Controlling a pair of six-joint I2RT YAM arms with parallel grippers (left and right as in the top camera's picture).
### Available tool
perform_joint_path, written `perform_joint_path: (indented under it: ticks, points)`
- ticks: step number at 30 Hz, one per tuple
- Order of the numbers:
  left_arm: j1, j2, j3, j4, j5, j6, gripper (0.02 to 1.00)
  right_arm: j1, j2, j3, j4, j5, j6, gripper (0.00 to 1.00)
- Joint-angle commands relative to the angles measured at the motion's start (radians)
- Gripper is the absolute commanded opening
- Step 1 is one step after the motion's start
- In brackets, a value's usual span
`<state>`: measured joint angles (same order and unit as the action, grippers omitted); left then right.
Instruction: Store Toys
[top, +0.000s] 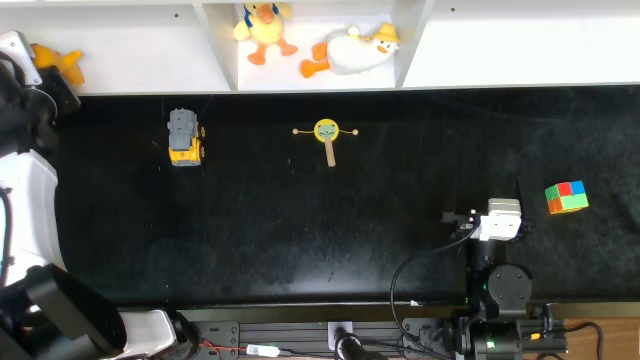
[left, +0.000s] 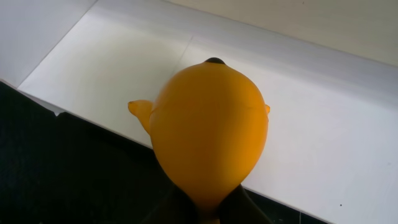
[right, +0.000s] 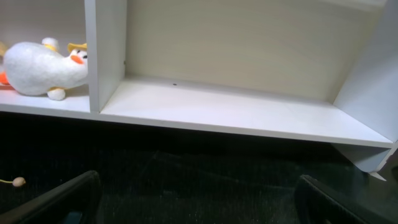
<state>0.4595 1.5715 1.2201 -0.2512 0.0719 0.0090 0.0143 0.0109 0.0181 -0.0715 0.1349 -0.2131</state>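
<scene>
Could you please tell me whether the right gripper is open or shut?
Open: the right gripper's jaws stand far apart, with nothing between them.

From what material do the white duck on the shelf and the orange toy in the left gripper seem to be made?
White duck: plush fabric, matte and fuzzy, with a soft stuffed shape. Orange toy: probably rubber or soft plastic; its skin looks smooth and even, with a slight sheen, but this is uncertain.

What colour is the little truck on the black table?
The toy truck is yellow with a grey top; the top view shows it best.
</scene>
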Motion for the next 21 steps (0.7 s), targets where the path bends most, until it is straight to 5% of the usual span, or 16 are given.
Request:
perform_joint_path:
  ticks: [1, 13, 21]
  points:
    - [-0.002, 0.013, 0.031, 0.011, 0.038, -0.014, 0.106, -0.002, -0.006, -0.013, 0.006, -0.005, 0.003, 0.996]
    - [-0.01, 0.075, 0.031, 0.06, 0.069, -0.014, 0.137, -0.002, -0.006, -0.013, 0.006, -0.005, 0.003, 0.993]
    - [-0.01, 0.076, 0.031, 0.096, 0.061, -0.006, 0.264, -0.002, -0.006, -0.014, 0.006, -0.005, 0.003, 0.996]
